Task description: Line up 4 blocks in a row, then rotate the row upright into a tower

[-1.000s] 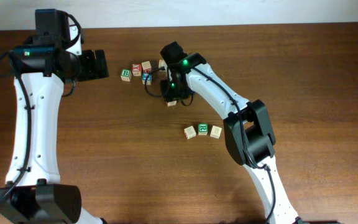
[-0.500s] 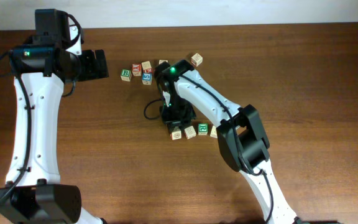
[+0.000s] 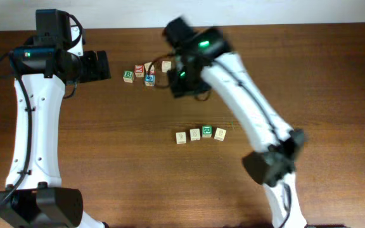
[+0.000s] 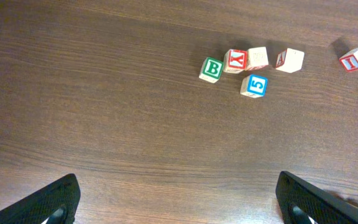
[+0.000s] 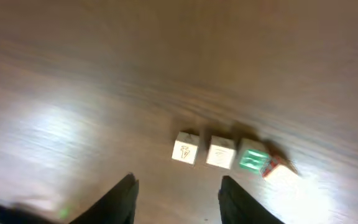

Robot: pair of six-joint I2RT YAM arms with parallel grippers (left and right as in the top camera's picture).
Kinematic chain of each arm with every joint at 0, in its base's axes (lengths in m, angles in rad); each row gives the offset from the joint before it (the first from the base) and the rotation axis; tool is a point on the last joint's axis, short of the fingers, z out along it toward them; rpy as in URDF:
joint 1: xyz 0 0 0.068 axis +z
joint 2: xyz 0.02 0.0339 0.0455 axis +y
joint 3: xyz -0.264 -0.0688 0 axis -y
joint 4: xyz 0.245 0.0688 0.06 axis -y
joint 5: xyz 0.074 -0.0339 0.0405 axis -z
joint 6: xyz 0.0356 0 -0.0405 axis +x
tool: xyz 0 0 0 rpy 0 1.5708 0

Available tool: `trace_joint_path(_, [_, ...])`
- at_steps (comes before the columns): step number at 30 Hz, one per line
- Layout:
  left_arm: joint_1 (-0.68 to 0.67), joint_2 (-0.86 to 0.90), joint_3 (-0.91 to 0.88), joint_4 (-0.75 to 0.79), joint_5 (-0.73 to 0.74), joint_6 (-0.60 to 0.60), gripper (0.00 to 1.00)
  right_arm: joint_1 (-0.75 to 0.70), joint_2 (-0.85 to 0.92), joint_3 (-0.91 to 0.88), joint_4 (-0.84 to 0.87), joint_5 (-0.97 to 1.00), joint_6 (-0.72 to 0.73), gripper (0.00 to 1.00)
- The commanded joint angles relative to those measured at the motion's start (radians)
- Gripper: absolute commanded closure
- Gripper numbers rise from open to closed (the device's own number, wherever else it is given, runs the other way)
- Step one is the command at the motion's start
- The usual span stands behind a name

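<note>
now the four blocks [image 3: 195, 133] are sitting side by side in a tight row on the wooden table [image 3: 106, 164], the green-lettered one [image 3: 206, 132] lying between pale neighbours. the right gripper [image 5: 176, 199] is hovering well apart from them, fingers partly spread and holding nothing. the left gripper [image 4: 179, 205] is gaping wide and empty, near another cluster of cubes [image 4: 235, 62].

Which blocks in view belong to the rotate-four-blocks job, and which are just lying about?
Job in hand:
- row of four alphabet blocks, including the green-lettered block

Lying about, in the far group:
- green B block
- red Y block
- plain pale block
- blue 5 block
- block with a red side letter
- red I block
</note>
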Motion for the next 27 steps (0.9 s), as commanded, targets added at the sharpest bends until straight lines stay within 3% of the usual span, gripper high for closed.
trace_joint_path(1, [0.005, -0.004, 0.018, 0.002, -0.007, -0.009, 0.01, -0.085, -0.104, 0.026, -0.095, 0.029, 0.007, 0.67])
trace_joint_path(4, [0.005, -0.004, 0.018, 0.002, -0.007, -0.009, 0.01, -0.141, -0.094, -0.089, -0.087, 0.029, -0.008, 0.83])
trace_joint_path(6, [0.005, -0.004, 0.018, 0.002, -0.007, -0.009, 0.01, -0.153, -0.091, -0.219, -0.024, 0.066, -0.007, 0.86])
trace_joint_path(11, [0.005, -0.004, 0.018, 0.002, -0.007, -0.009, 0.01, -0.179, -0.091, -0.710, 0.344, 0.072, -0.032, 0.93])
trace_joint_path(15, [0.005, -0.004, 0.018, 0.002, -0.007, -0.009, 0.01, -0.178, -0.091, -0.883, 0.522, 0.042, -0.142, 0.96])
trace_joint_path(18, [0.005, -0.004, 0.018, 0.002, -0.007, -0.009, 0.01, -0.178, -0.091, -0.952, 0.611, -0.031, -0.223, 0.96])
trace_joint_path(27, [0.005, -0.004, 0.018, 0.002, -0.007, -0.009, 0.01, -0.178, -0.091, -0.953, 0.547, -0.098, -0.272, 0.96])
